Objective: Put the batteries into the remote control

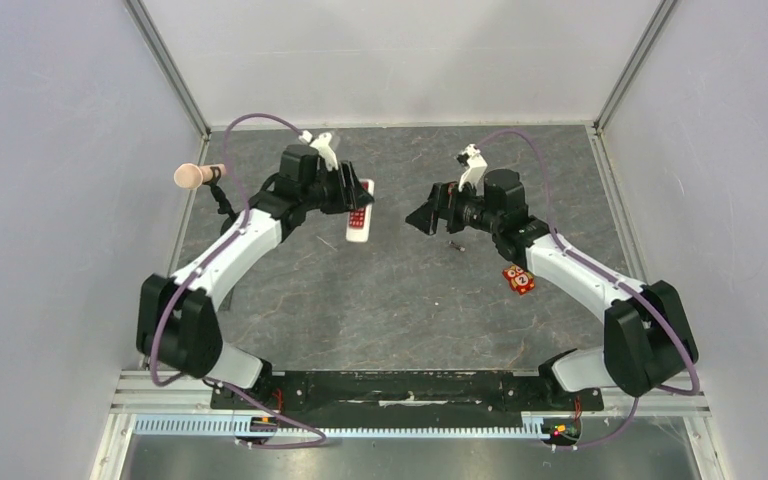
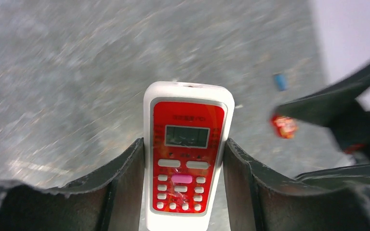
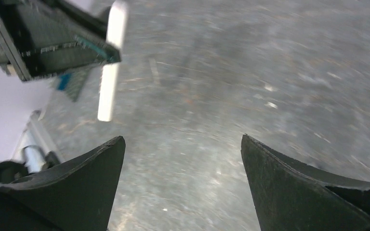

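Observation:
My left gripper [image 1: 358, 200] is shut on the remote control [image 1: 359, 228], its fingers on the two long sides. In the left wrist view the remote [image 2: 188, 144] shows its red front, display and white buttons facing up between the jaws [image 2: 183, 144]. My right gripper [image 1: 418, 219] is open and empty, facing the remote from the right with a gap between them; its jaws stand wide apart over bare table [image 3: 183, 139]. The remote shows edge-on in the right wrist view [image 3: 111, 62]. A dark battery [image 1: 455, 243] lies just below the right gripper. A blue battery [image 2: 280, 82] lies farther off on the table.
An orange owl-faced square [image 1: 518, 280] lies beside the right forearm and also shows in the left wrist view [image 2: 284, 126]. A peach knobbed handle [image 1: 192, 176] sticks out at the left wall. Grey walls close the table on three sides.

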Robot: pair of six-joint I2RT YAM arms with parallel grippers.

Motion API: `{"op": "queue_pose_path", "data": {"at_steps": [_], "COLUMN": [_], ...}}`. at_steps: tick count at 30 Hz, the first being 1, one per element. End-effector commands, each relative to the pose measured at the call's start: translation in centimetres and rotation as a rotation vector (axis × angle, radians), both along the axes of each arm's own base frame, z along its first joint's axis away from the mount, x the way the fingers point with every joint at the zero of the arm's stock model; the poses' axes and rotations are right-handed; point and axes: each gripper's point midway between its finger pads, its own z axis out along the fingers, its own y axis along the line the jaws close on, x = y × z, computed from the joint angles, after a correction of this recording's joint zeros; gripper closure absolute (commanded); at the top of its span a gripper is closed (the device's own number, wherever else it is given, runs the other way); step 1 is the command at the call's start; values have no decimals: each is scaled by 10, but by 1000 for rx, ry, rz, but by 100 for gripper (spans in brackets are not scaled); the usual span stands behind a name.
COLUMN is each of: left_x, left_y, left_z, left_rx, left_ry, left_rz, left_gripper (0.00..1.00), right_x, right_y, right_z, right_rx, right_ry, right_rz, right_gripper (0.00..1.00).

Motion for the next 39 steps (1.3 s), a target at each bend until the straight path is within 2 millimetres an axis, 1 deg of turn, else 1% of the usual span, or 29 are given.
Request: {"op": "queue_pose_path", "data": {"at_steps": [1, 2, 6, 10, 13, 16, 18, 22, 24, 29, 33, 34, 36, 37, 38, 39], "left_x": [-15, -20, -39, -52, -63, -75, -81, -90, -92, -92, -88, -88, -86, -85, -84, -82], "left_y": [-36, -39, -47, -52, -55, -59, -61, -63, -63, -63, -63, -63, -63, -64, -63, -62], "left_z": [102, 118, 166, 197, 216, 229, 235, 239, 239, 239, 234, 233, 230, 229, 226, 225], "left_rx": [-305, -349, -485, -594, -661, -717, -744, -785, -796, -799, -787, -787, -780, -776, -769, -757], "left_ry": [-180, -203, -246, -270, -291, -311, -328, -334, -337, -347, -347, -346, -341, -339, -336, -342], "left_rz": [-134, -150, -215, -259, -312, -381, -423, -477, -486, -485, -472, -472, -467, -462, -456, -446], "left_gripper": [98, 98, 98, 98, 98, 98, 98, 98, 98, 97, 96, 94, 87, 78, 68, 52], "right_x": [-25, -32, -49, -63, -69, -71, -73, -73, -74, -71, -71, -71, -70, -70, -68, -68], "right_y": [34, 36, 44, 54, 60, 63, 65, 70, 71, 74, 78, 79, 80, 81, 81, 82], "right_z": [98, 108, 149, 182, 192, 194, 196, 194, 196, 199, 197, 197, 196, 196, 195, 193], "right_rx": [244, 288, 393, 478, 526, 558, 574, 592, 608, 637, 640, 641, 641, 639, 634, 619], "right_ry": [-256, -279, -374, -420, -413, -401, -400, -375, -372, -345, -331, -330, -322, -323, -322, -325], "right_rz": [193, 220, 289, 375, 407, 418, 429, 433, 439, 428, 431, 433, 434, 432, 426, 422], "right_gripper": [5, 4, 2, 2, 2, 2, 2, 2, 3, 20, 36, 42, 52, 56, 57, 57]}}
